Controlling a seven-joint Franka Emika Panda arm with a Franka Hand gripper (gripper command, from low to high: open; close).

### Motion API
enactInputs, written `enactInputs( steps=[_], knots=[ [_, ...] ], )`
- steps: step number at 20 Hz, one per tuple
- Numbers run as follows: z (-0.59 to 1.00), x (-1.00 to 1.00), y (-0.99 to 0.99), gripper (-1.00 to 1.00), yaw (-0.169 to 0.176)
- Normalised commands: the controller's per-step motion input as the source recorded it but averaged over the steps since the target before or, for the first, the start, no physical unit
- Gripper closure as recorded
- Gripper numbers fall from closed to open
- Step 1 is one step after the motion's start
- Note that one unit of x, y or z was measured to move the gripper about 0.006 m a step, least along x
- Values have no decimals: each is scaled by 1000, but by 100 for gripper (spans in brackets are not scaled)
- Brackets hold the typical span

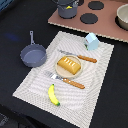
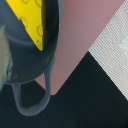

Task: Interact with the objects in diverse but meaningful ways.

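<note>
Dark tabletop carries your placemat [image 1: 35,80]: the bread loaf [image 1: 69,65] sits on its plate [image 1: 59,71] at centre, the banana [image 1: 53,95] at 6 o'clock, the milk carton [image 1: 92,41] at 1 o'clock, the frying pan [image 1: 32,54] at 9. Your wrist view shows the cheese wedge [image 2: 31,20] inside a grey pot [image 2: 50,50]; whether the gripper is parted or clenched, you cannot tell.

Placemat [image 1: 35,85]: woven cloth, finely ribbed, matt. Frying pan [image 1: 33,55] and pot [image 2: 30,60]: grey, smooth, dull sheen (plastic-looking). Cheese wedge [image 2: 32,20]: glossy yellow plastic; knife handles [image 1: 86,58]: wood-toned.
</note>
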Motion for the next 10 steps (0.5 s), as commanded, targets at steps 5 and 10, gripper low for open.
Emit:
enactInputs(
  steps=[5,10],
  knots=[
    [-201,75,81,-100,-29],
    [-262,46,58,-100,-23]
  ],
)
